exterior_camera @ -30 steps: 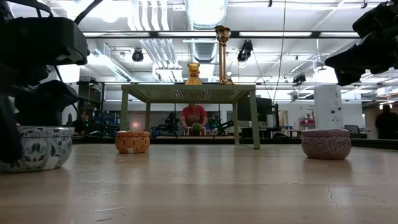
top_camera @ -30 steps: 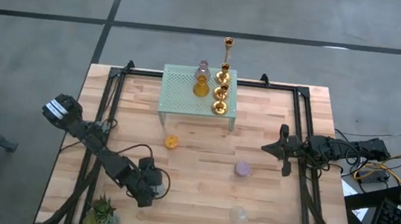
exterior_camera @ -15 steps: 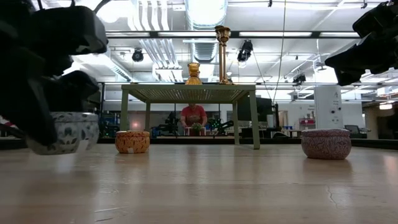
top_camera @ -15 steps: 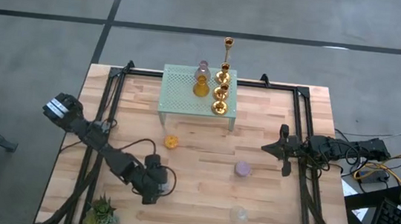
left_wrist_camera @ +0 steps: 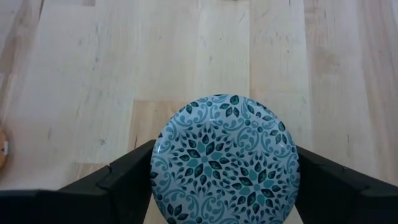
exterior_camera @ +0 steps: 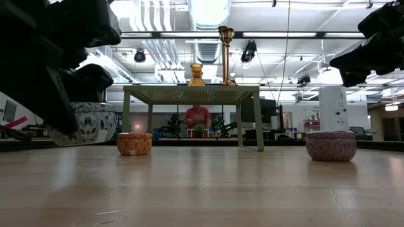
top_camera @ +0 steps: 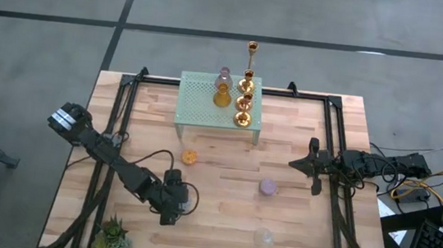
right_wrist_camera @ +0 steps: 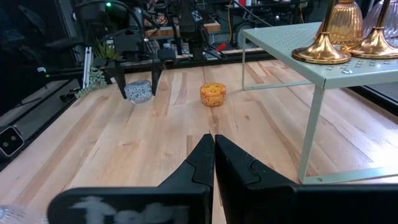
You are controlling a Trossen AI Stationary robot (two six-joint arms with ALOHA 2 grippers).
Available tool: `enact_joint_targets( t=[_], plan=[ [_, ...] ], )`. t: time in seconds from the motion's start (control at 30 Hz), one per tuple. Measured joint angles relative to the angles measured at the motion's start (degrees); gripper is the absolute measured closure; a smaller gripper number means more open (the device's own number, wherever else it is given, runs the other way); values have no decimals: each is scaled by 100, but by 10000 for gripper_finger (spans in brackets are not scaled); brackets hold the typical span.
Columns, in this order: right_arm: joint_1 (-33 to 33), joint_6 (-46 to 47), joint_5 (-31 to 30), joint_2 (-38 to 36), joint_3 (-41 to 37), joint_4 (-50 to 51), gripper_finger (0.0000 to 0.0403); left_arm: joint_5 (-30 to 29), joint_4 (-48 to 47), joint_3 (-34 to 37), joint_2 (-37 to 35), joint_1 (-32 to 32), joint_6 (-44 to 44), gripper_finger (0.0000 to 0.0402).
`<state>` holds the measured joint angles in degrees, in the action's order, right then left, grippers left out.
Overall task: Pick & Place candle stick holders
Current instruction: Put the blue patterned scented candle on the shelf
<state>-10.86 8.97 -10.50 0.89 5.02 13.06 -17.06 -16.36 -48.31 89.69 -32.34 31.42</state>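
Note:
My left gripper (top_camera: 181,205) is shut on a squat blue-and-white patterned holder (left_wrist_camera: 225,158) over the table's near left part; in the low view the holder (exterior_camera: 82,123) hangs clear of the wood. My right gripper (top_camera: 313,166) is shut and empty at the table's right side. A squat orange holder (top_camera: 189,157), a pink-purple one (top_camera: 268,186) and a clear glass one (top_camera: 264,237) rest on their bases on the table. Several gold candlesticks (top_camera: 244,102) and an amber holder (top_camera: 222,98) stand on the mint-green stand (top_camera: 199,105). My left gripper pinches the blue holder's round side wall (left_wrist_camera: 159,163) between its two fingers (left_wrist_camera: 127,177), one on each opposite side. The fingers point down, toward the table. The holder sits upright, its patterned top up, lifted clear of the table.
A small spiky green plant (top_camera: 113,235) stands at the near left corner. Black rails (top_camera: 119,121) run along the table's left and right sides. The stand's legs (right_wrist_camera: 310,134) rise from the table's far middle. People and equipment show in the room beyond.
My left gripper has gone toward the table's right edge and up, still shut on the blue holder. The holder, which stood on the table a second ago, now hangs upright and clear of the wood.

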Motion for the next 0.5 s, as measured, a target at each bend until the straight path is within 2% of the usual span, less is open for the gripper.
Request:
enact_joint_targets(
  t=[0.5],
  plan=[
    [0,0,1,1,0,0,394,-123,-176,0,-501,148,-129,88]
  ],
)
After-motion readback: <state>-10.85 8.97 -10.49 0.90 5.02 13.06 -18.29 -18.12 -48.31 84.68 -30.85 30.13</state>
